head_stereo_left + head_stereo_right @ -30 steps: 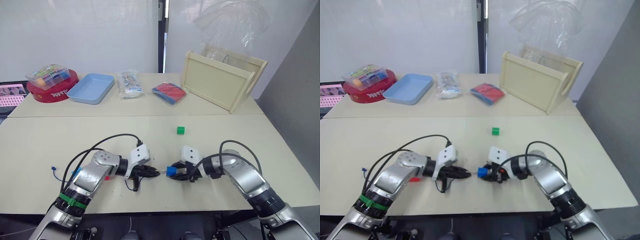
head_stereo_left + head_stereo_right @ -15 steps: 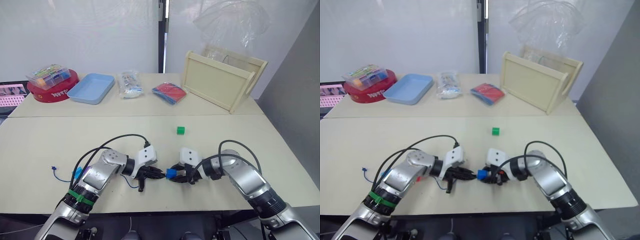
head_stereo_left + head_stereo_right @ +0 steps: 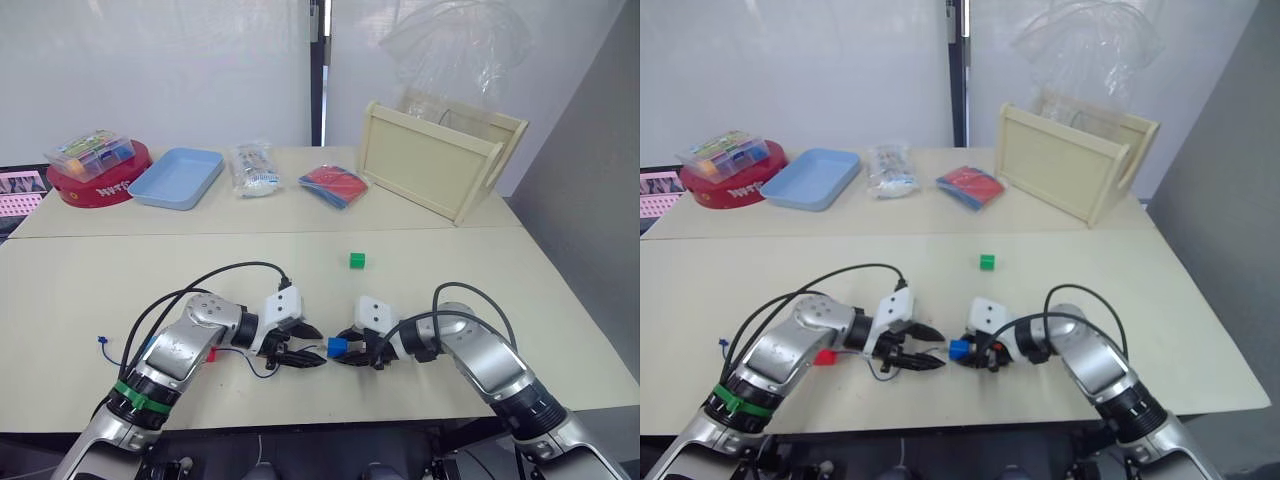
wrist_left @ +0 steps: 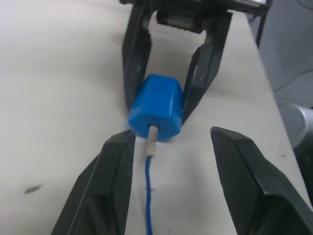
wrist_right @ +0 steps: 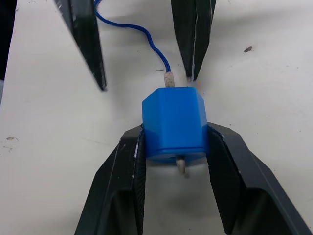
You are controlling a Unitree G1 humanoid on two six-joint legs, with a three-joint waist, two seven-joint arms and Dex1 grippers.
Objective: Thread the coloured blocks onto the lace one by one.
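**Blue block pinched, lace tip through its hole**

Near front table edge (image 3: 400, 405), at 6 o'clock of the scene. Left gripper (image 3: 308, 347) with fingers spread apart, nothing between them, just at 9 o'clock of the blue block (image 3: 337, 347). Lace (image 4: 148, 196) lying loose between those open fingers, pale tip (image 5: 182, 165) poking into and out the far side of the block. Right gripper (image 3: 346, 349) clamped on the blue block from 3 o'clock. Lace end (image 3: 103, 341) trailing out at 9 o'clock, well clear. Red block (image 3: 824, 356) beside the left forearm. Green block (image 3: 357, 260) alone at 12 o'clock, bare tabletop all round.

Back row: red tub (image 3: 95, 186) bearing a clear box (image 3: 88, 154) of mixed pieces; blue tray (image 3: 178, 177); one clear bag (image 3: 253, 167); one red-and-blue packet (image 3: 335, 186); wooden crate (image 3: 432, 166) holding crumpled clear plastic (image 3: 450, 45).

At least four blocks counted: blue, red, green, and a light-blue one mostly hidden behind the left forearm.
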